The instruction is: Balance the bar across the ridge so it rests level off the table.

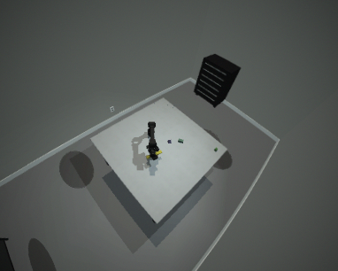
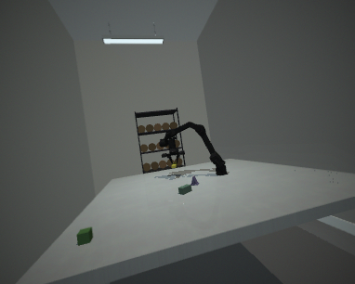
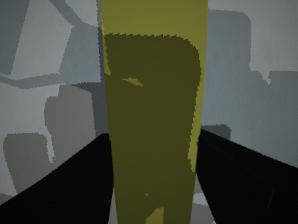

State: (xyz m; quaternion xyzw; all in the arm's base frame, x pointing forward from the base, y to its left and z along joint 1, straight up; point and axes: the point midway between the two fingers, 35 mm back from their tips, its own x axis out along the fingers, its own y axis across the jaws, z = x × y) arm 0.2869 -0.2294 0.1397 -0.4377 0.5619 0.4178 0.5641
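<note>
The yellow bar (image 1: 159, 152) (image 2: 174, 166) (image 3: 152, 110) is clasped in the claw (image 1: 153, 155) (image 2: 174, 163) (image 3: 152, 141) above a pale table (image 1: 161, 195) (image 2: 141, 218), the purple ridge (image 1: 169, 142) (image 2: 194, 181) standing apart from the claw, a dull green block (image 1: 180, 141) (image 2: 185, 189) just beyond.

Between the 2 fingers of my pincer (image 1: 154, 154) (image 2: 174, 165) (image 3: 154, 155) I have the bar (image 1: 159, 152) (image 2: 174, 166) (image 3: 155, 100) over the table (image 1: 165, 190) (image 2: 141, 209), while on my left stand the ridge (image 1: 169, 142) (image 2: 194, 181), then 1 block (image 1: 180, 141) (image 2: 185, 189) near it, and farther out, well apart by the table's corner, 1 cube (image 1: 216, 150) (image 2: 85, 236).
</note>
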